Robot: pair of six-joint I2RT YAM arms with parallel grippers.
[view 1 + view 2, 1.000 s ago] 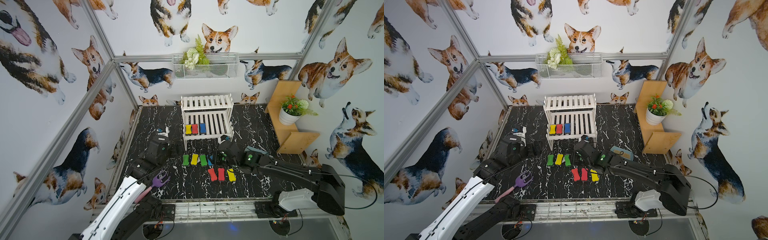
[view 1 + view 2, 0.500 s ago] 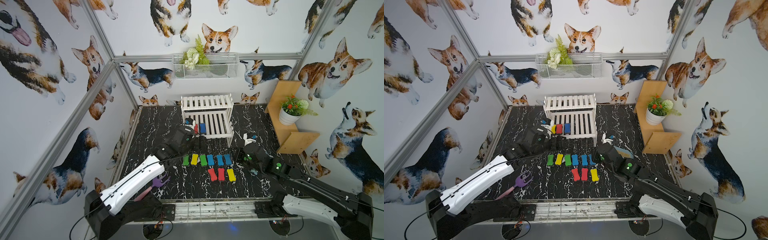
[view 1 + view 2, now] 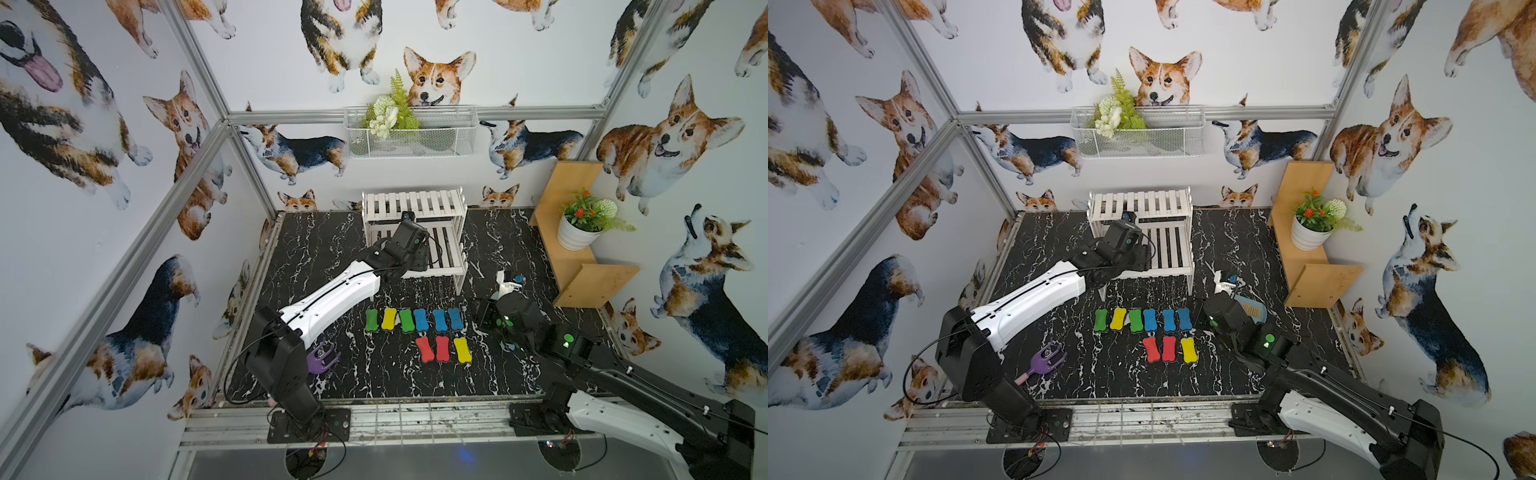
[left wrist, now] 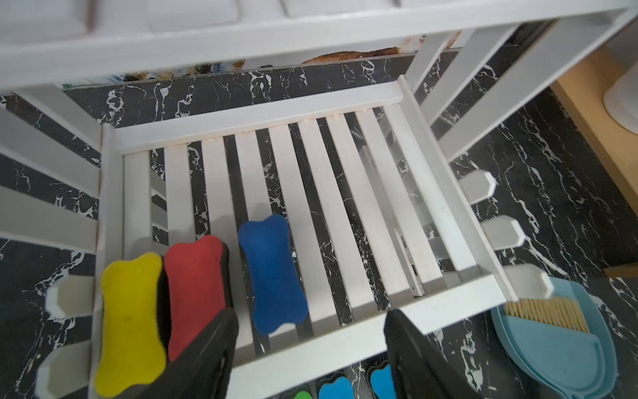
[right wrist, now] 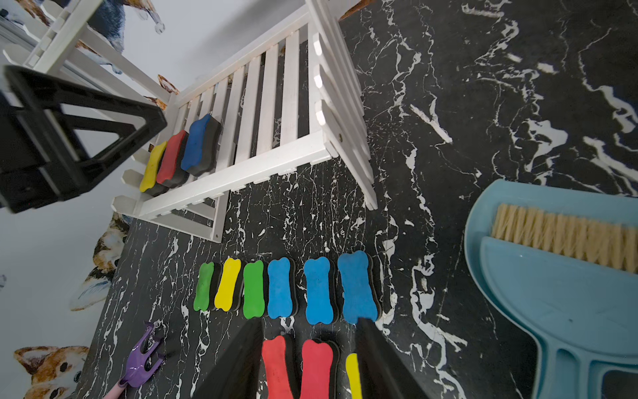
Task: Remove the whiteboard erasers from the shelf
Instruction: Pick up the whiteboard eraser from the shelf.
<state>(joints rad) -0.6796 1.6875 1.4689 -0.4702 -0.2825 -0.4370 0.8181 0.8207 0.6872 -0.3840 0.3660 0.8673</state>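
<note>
I'm hovering my left gripper [image 4: 309, 314] at the shelf [image 4: 262, 114] front, jaws wide, gripping nothing. Yellow eraser [image 4: 131, 321], red eraser [image 4: 195, 286], blue eraser [image 4: 272, 276] lying on its lower tier. Right gripper [image 5: 309, 324] gaping, empty.

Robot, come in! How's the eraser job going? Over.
Left gripper open, empty, at the shelf lower tier, facing blue eraser. Right gripper open, empty, near nine removed erasers. Three on shelf: blue, red eraser, yellow eraser. Red close beside blue.
</note>
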